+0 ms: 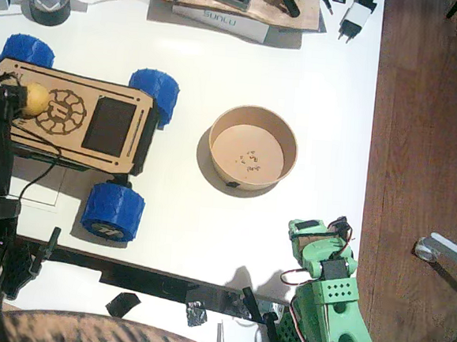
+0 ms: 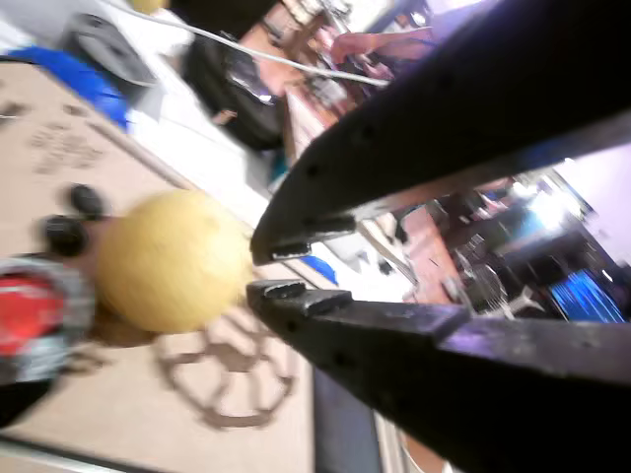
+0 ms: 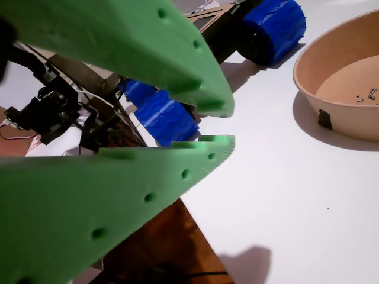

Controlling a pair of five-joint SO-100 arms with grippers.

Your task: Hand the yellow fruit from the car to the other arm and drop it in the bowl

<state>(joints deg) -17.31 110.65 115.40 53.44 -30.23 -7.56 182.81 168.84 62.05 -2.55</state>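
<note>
A: How far along is it?

B: Barely begun, I'd judge. The yellow fruit (image 1: 34,99) sits on the car (image 1: 74,119) at the far left of the fixed view, near the left end of the wooden deck beside the engraved emblem. The bowl (image 1: 252,147) in the middle of the desk (image 1: 328,107) holds only a few dark specks.

A: Is the black arm on it?

B: Close. In a wrist view the left claw (image 2: 281,268) has its black tips just to the right of the fruit (image 2: 173,260), perhaps touching its side, but the jaws stand nearly together with nothing between them. So no grasp as yet.

A: And the green one?

B: The other arm (image 1: 328,313) waits at the lower right, well apart from the car. Its right claw (image 3: 216,123) shows a narrow gap and holds nothing. Pickup, handover and drop all remain.

A: The fruit itself?

B: Small, round, dull yellow, matte, lemon-like; beside it stands a red button (image 2: 35,313).
</note>
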